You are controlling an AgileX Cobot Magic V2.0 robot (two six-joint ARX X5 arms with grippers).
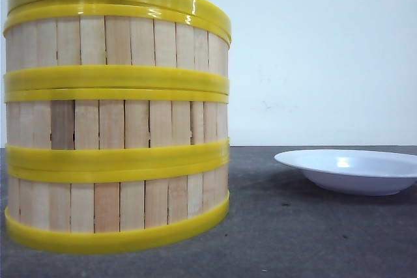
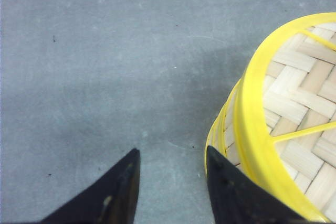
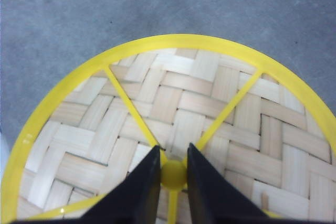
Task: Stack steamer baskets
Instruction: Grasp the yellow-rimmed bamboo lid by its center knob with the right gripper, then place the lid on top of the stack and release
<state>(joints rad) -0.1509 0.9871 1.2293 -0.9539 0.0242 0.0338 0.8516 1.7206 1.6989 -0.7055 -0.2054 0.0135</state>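
1. We see a grey table with a matte, faintly speckled surface reaching back to a pale wall.
2. On its left side, close to the front camera, we see a stack of 3 steamer baskets; the lowest basket sits directly on the grey surface.
3. To the right of the stack and well apart from it, we see a shallow white plate lying flat.

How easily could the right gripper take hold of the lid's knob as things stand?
Likely yes, easily: the right gripper straddles the knob on the lid, one finger close on each side, nothing between. Whether it grips is unclear.
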